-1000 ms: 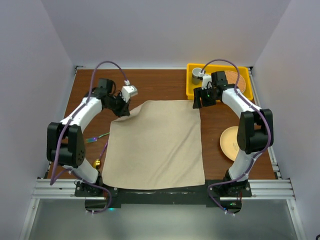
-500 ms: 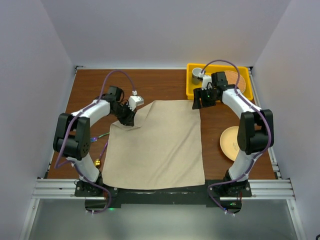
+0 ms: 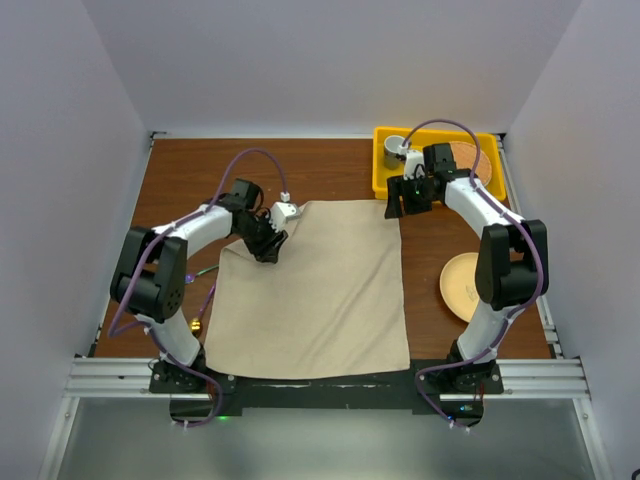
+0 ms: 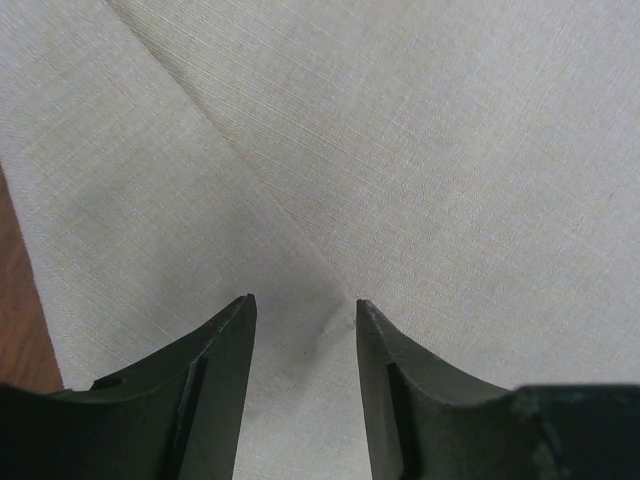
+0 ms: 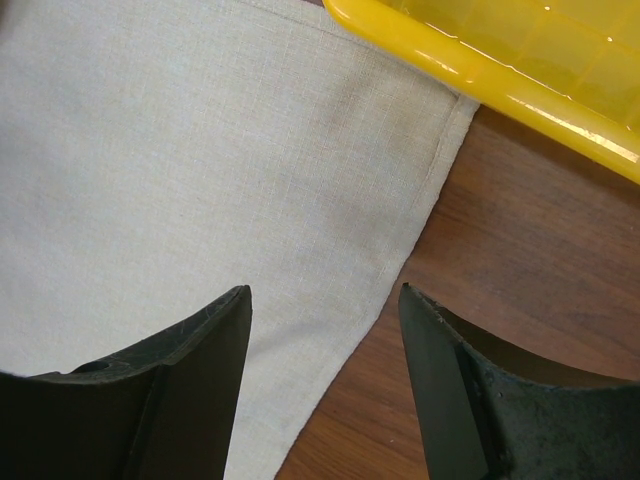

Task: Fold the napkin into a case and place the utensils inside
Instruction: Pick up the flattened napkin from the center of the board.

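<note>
I have the napkin [image 3: 310, 290] lying open and nearly flat on the worktop [image 3: 190, 170], with its far left corner folded inward. My left pincer [image 4: 303, 310] is spread and sits low over the cloth near its far left corner. There is a small pucker and a diagonal crease between the tips, and it pinches nothing. My right pincer [image 5: 325, 295] is also spread, above the far right corner and just beside the yellow bin [image 5: 500, 70]. The fork [image 3: 193, 274] and spoon [image 3: 196, 322] lie by the napkin's left edge.

My worry is that the far left corner does not lie square, so a fold from here could come out skewed. If the left tips snag the weave, they could drag cloth over the utensils. On the right, a careless grab could knock the bin's rim.
</note>
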`<state>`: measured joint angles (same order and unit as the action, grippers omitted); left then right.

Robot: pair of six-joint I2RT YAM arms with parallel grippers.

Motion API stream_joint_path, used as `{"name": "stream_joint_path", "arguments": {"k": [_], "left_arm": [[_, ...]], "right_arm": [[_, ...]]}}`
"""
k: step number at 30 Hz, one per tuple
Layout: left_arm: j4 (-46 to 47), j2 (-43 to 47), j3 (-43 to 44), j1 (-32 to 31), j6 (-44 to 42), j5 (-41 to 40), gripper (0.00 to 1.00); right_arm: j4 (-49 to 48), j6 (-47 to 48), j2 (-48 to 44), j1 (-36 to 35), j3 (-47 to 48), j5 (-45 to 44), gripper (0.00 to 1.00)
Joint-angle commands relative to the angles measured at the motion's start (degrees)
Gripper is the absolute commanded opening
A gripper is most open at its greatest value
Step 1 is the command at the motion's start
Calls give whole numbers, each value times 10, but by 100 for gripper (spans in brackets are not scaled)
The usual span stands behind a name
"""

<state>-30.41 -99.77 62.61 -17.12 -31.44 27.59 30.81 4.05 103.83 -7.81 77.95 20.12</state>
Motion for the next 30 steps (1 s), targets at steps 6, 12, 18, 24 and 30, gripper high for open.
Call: {"name": "stream_joint_path", "arguments": {"k": [6, 12, 18, 24, 30], "left_arm": [[7, 52, -38, -10, -65, -43, 57], [15, 61, -47, -18, -79, -63, 60], [35, 62, -57, -48, -79, -86, 59], [40, 50, -57, -65, -84, -101, 57], [45, 36, -60, -70, -83, -117, 54]], "right_arm": [[6, 9, -28, 3, 1, 3, 66], [5, 8, -27, 3, -7, 10, 66], [0, -1, -24, 3, -11, 19, 66], [-8, -9, -26, 3, -26, 23, 65], [-13, -9, -25, 3, -42, 20, 65]]}}
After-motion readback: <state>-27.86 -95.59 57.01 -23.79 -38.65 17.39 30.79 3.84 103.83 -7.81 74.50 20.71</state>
